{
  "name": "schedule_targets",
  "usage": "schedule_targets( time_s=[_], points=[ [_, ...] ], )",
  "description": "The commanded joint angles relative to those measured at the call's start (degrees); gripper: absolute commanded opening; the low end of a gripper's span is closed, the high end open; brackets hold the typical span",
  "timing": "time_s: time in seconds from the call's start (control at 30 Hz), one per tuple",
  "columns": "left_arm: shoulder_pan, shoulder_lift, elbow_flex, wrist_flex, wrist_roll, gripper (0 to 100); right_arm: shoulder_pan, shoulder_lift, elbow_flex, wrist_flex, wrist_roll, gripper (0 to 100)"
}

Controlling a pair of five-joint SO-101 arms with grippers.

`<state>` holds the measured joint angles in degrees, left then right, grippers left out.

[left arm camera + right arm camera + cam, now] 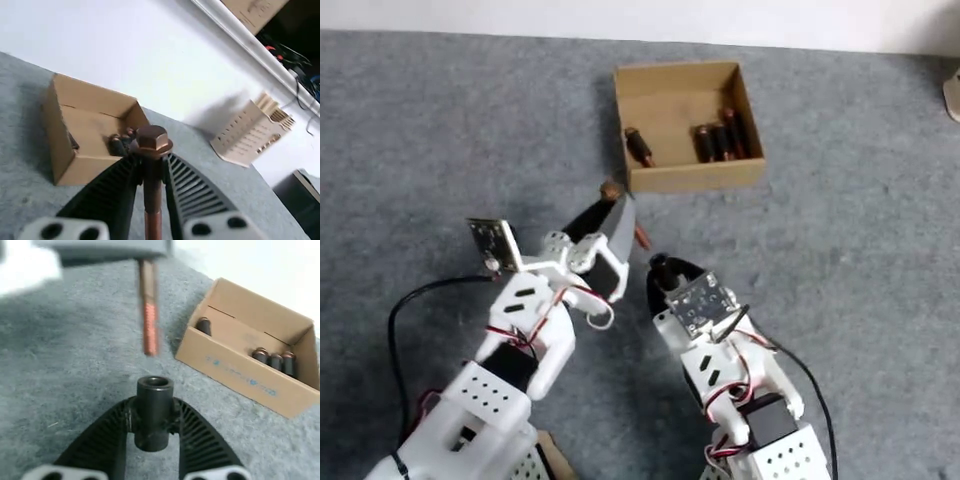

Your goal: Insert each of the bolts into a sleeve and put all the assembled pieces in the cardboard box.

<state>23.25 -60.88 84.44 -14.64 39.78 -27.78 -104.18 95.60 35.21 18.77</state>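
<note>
Now: bolt (152, 144) and sleeve (154, 407) are each gripped and not yet joined.
From above, the bolt hangs slanted at 11 o'clock of the sleeve, with its threaded tip near the sleeve's open end but apart from it. The left gripper (150, 160) is clamped on the shank below the head. The right gripper (154, 410) is pinched round the sleeve. The box (695, 178), at 1 o'clock of the bolt, holds four assembled pieces (720, 142).

We are holding the bolt (611, 189) slantwise in our left gripper (618, 208), just near of the cardboard box (695, 177). Our right gripper (663, 268) is gripping a dark sleeve (658, 262) beside the bolt's lower tip. Four assembled pieces (715, 141) are lying in the box, one left, three right.
</note>
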Motion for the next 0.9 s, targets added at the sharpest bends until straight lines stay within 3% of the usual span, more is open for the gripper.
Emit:
schedule_targets(
  time_s=[0.0, 0.5, 0.67, 0.87],
  points=[
    [2.2, -2.2, -0.3, -1.8, -0.4, 1, -0.9, -0.9, 1.5, -1.7, -0.5, 0.5],
    [3.7, -2.3, 0.7, -2.1, -3.6, 1, -0.7, -0.9, 1.5, -1.7, -0.3, 0.5],
    [1.7, -9.7, 1.3, -1.6, -3.3, 1, -0.8, -0.9, 2.9, -2.3, -0.2, 0.5],
    [0.6, -21.6, 2.6, 8.0, -0.3, 1, -0.8, -0.9, 3.0, -3.4, -0.2, 0.5]
  ],
)
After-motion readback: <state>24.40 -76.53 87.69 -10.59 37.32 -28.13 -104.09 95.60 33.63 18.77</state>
